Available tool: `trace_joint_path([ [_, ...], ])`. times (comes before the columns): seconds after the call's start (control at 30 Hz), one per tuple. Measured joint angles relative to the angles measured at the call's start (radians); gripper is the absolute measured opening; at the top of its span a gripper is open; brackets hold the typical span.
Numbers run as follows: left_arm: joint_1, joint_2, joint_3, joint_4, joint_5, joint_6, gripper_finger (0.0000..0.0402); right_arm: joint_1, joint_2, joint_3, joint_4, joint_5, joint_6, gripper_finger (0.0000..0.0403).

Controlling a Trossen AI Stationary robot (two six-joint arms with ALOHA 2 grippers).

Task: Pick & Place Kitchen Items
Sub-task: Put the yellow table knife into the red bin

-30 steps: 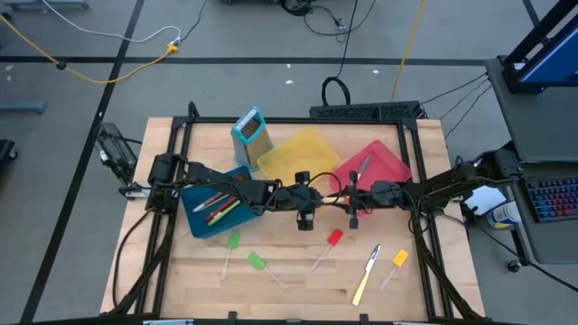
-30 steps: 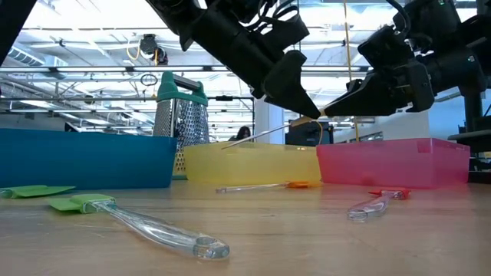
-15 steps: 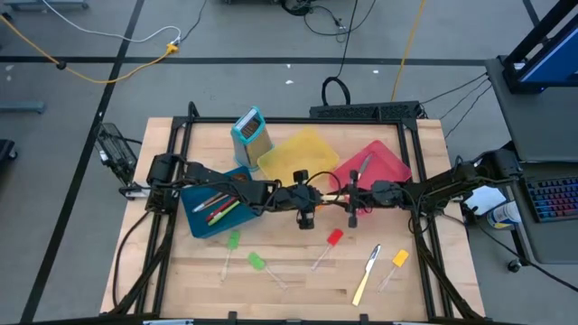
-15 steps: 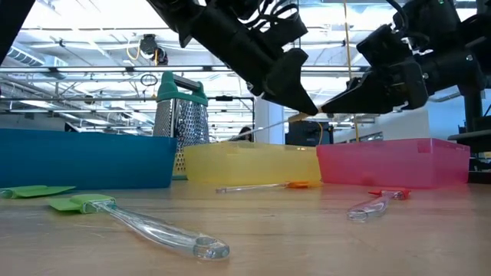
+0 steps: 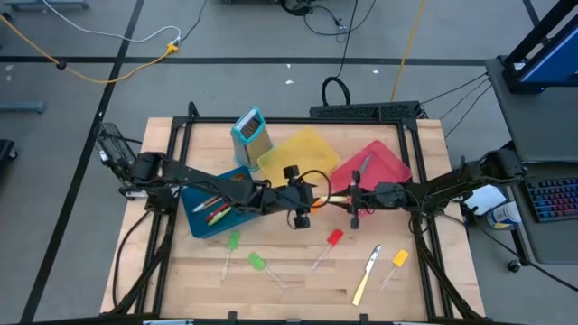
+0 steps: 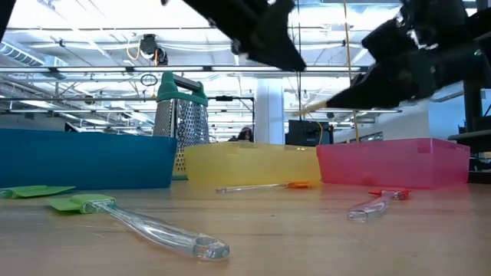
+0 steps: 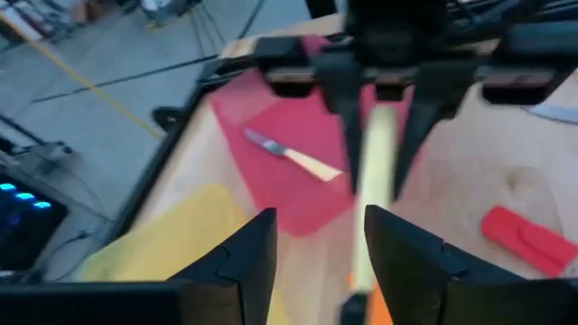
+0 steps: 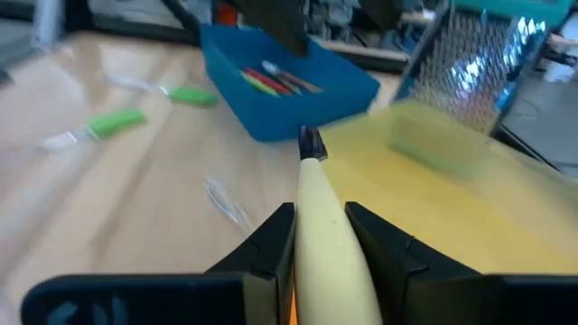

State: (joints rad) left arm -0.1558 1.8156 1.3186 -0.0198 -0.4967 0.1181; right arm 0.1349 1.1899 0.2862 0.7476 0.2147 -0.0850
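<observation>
- A cream-handled knife [image 8: 318, 217] is held by its handle between the closed fingers of the right gripper [image 5: 354, 199], in the air over the middle of the bench [image 5: 298, 284], between the yellow bin [image 5: 296, 155] and the red bin [image 5: 375, 165].
- The left gripper [image 5: 312, 191] sits just beside the knife's free end, its jaws apart and holding nothing; in its own wrist view the knife handle runs through the gap between its fingers [image 7: 246, 255], and whether it touches them I cannot tell.
- A second cream-handled knife [image 5: 362, 168] lies inside the red bin.
- Several slim utensils [image 5: 217, 206], red and green among them, lie in the blue bin [image 5: 200, 221] near the left edge.
- Toward the front edge lie two green spatulas [image 5: 244, 253], a red spatula [image 5: 329, 245], a yellow spatula [image 5: 395, 264] and another knife [image 5: 367, 273].
- A box grater [image 5: 250, 131] stands near the back edge, beside the yellow bin.
</observation>
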Motion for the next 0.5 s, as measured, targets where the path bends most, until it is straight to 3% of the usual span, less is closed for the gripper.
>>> trace_joint_path([
  [0.13, -0.028, -0.073, 0.000, -0.071, -0.070, -0.019, 0.0174, 0.078, -0.096, 0.000, -0.046, 0.000, -0.009, 0.0077],
  [0.2, -0.038, -0.105, 0.000, -0.107, -0.090, -0.036, 0.0175, 0.125, -0.154, 0.001, -0.105, 0.062, -0.003, 0.0076],
  [0.5, -0.059, -0.180, 0.000, -0.238, -0.142, -0.128, 0.0175, 0.357, -0.390, 0.001, -0.456, 0.725, 0.149, 0.0078],
])
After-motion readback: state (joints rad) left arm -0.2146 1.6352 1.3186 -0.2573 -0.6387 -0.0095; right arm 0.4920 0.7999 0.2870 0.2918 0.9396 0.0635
